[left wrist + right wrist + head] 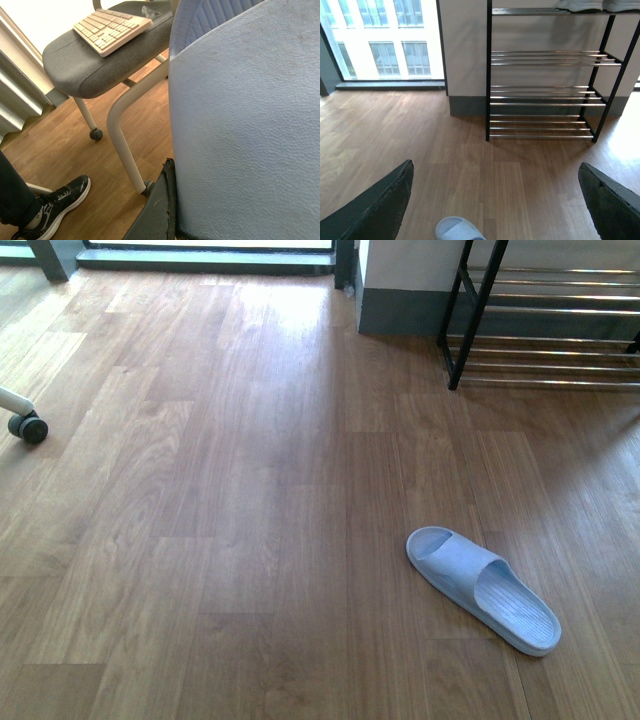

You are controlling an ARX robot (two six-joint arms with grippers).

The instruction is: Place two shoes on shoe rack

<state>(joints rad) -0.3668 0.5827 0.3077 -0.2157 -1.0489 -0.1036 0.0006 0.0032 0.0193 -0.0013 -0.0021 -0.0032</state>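
The shoes here are light blue slippers. One blue slipper [482, 586] lies flat on the wood floor at the front right, and its toe [457, 229] shows in the right wrist view. My right gripper [495, 165] hangs open above the floor just past that toe, with nothing between its fingers. The other blue slipper [250, 90] fills the left wrist view, and my left gripper [235, 175] is shut on it. One dark finger [159, 207] presses its edge; the other finger is hidden. The shoe rack [545, 340] [545, 95], black frame with chrome bars, stands at the back right. Neither arm shows in the front view.
A grey-seated chair [85, 65] with a keyboard [110, 30] on it stands beside the left arm, its white leg [122, 140] close by. A person's black sneaker [60, 200] rests on the floor. A chair caster [27, 427] sits far left. Pale items [580, 5] occupy the rack's top tier.
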